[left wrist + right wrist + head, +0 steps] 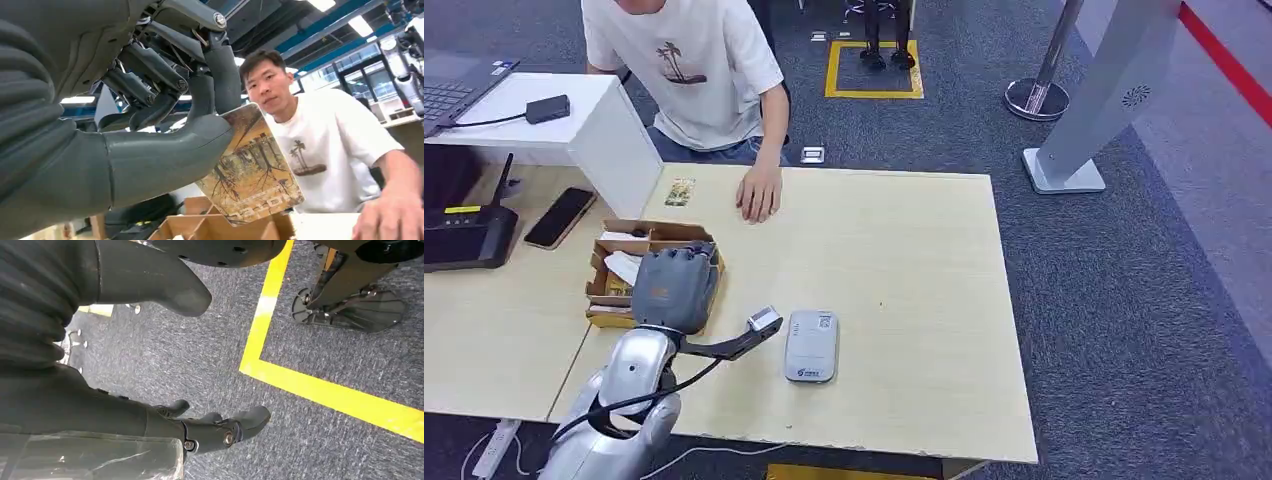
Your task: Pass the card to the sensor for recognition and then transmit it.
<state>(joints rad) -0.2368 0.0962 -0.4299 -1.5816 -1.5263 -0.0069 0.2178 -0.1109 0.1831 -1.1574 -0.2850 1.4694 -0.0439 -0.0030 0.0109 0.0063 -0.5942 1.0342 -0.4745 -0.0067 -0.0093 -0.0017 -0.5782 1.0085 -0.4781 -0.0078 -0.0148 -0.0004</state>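
Above the cardboard box [639, 262] at lower left, the left hand [674, 285] pinches a thin, stiff, light, likely slippery card [250, 165] by one edge; the right hand [200, 425] hangs unclenched, holding nothing.

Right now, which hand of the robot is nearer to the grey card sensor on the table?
Left. The left hand hovers beside the sensor, holding the card; the right hand hangs over the floor.

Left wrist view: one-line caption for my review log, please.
The left hand pinches a tree-printed card between thumb and fingers above the cardboard box, with a seated person opposite.
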